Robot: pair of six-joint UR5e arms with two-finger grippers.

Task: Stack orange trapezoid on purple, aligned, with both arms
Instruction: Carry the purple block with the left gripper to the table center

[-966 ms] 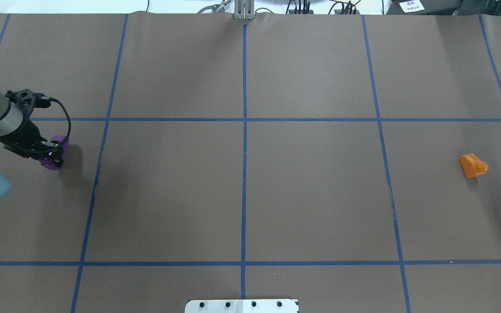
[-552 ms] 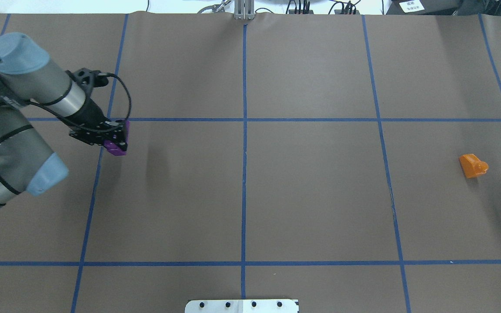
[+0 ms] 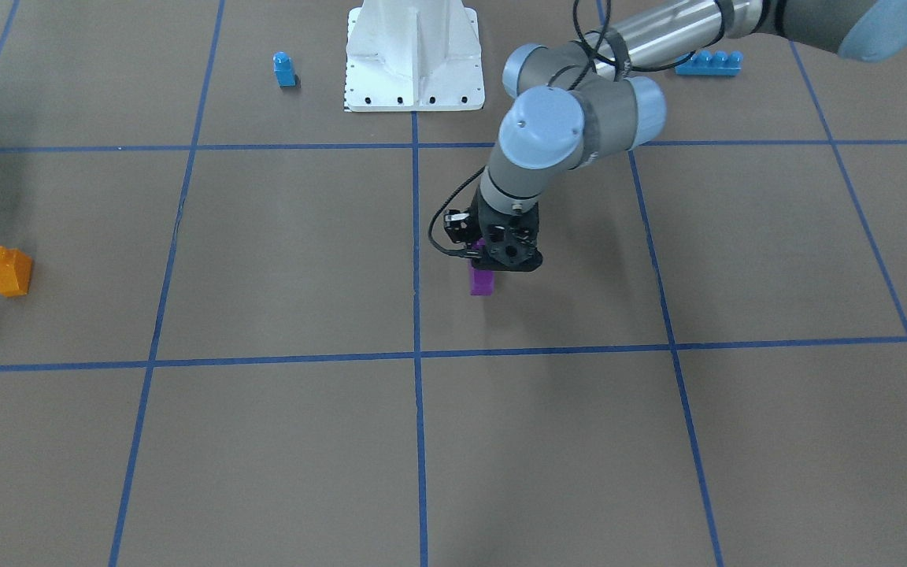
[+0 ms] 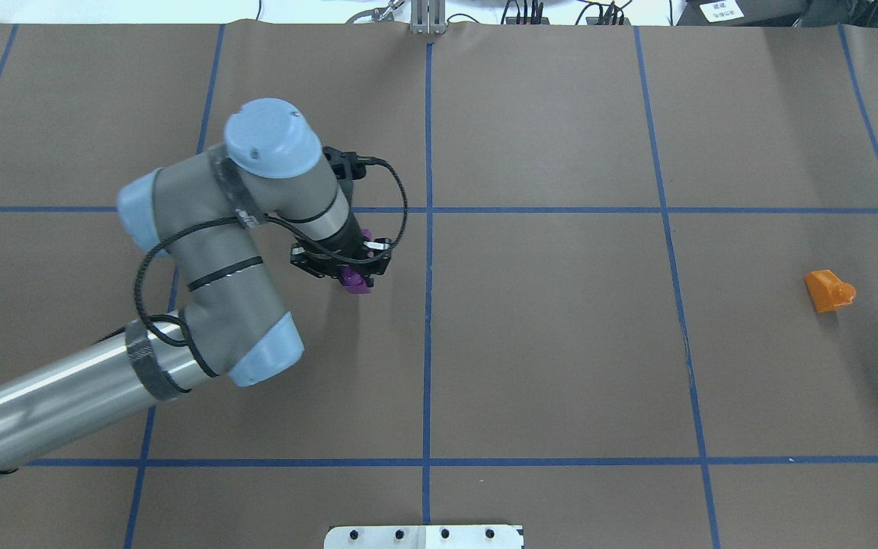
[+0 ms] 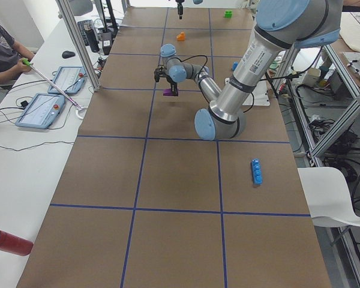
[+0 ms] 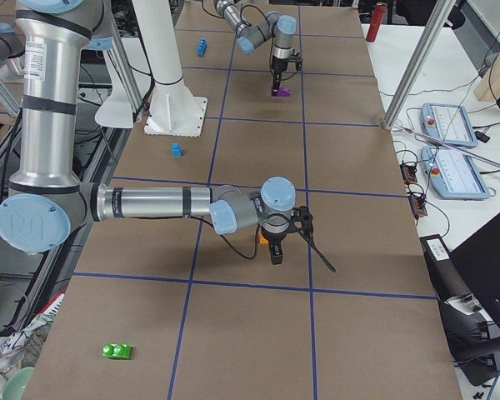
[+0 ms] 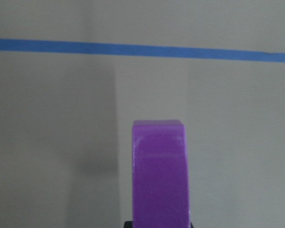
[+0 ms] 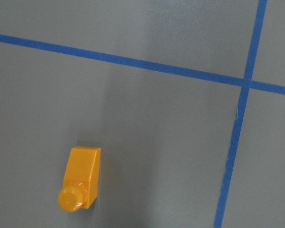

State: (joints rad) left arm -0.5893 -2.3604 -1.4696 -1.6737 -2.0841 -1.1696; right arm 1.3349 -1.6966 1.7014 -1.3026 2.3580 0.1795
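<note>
One purple block [image 4: 358,280], newly mid-table, in left jaws' pinch; one orange trapezoid [image 4: 828,290]; right jaws unclear.

The brown worktop [image 4: 561,343], crossed by blue tape lines [image 4: 427,305], is carrying the orange trapezoid [image 4: 828,290] at 3 o'clock from centre in the overhead view. In the front-facing view, a white pedestal [image 3: 414,55] is standing at 12 o'clock, with a small blue block [image 3: 284,69] sitting at 11 and a long blue brick [image 3: 708,63] lying at 1.

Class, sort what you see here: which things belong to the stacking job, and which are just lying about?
Belong to the job:
purple block, gripped by the left gripper
orange trapezoid, not yet picked up
right arm, near the orange piece

Just lying about:
small blue block
long blue brick
green block
</note>
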